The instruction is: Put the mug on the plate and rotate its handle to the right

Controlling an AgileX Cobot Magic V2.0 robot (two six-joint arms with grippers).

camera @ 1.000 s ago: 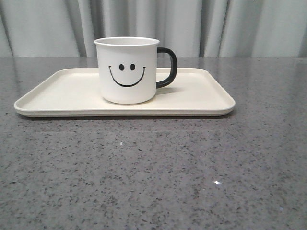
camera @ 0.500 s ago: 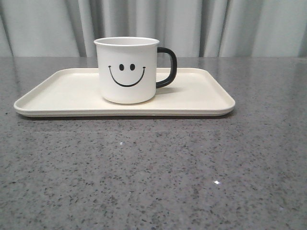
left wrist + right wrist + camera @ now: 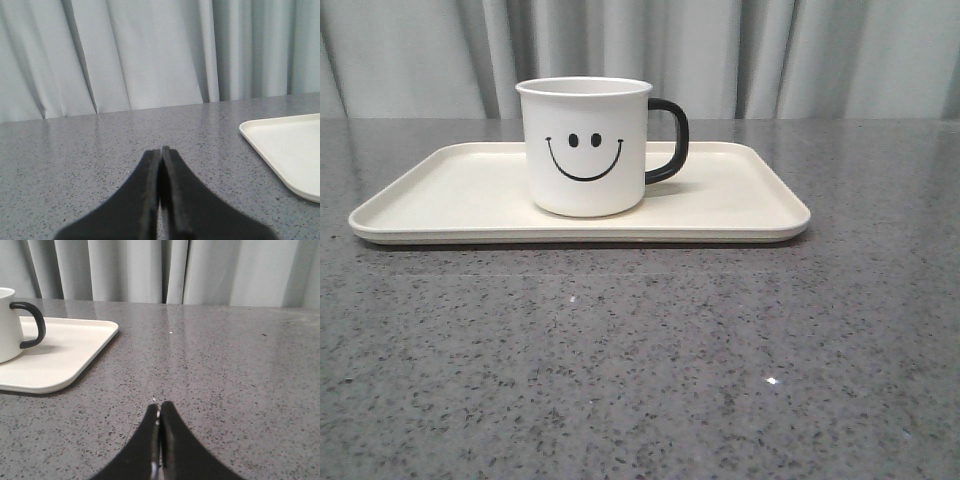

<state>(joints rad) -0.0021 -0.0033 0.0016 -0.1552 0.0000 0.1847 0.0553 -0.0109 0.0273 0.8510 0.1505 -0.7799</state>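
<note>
Right wrist view gives you the right gripper [image 3: 159, 410] with its two black fingers pressed together, nothing between them, low over the grey speckled table [image 3: 240, 365]. Out ahead of those fingertips and off toward the other arm, well apart from them, you see the corner of the plate [image 3: 75, 355], and on it the mug [image 3: 7, 325] with its handle [image 3: 31, 324] turned toward this gripper.

Your left gripper [image 3: 161, 155] is likewise closed on nothing, fingers touching along their length, and the plate's near corner [image 3: 280, 145] lies ahead of it and off to the side, clear of the tips.

In the front view neither gripper shows. There you see the mug [image 3: 585, 145] upright on the plate [image 3: 440, 200], its smiley face toward the camera and its handle [image 3: 670, 140] pointing right. Pale curtains [image 3: 770, 50] hang behind the table.
</note>
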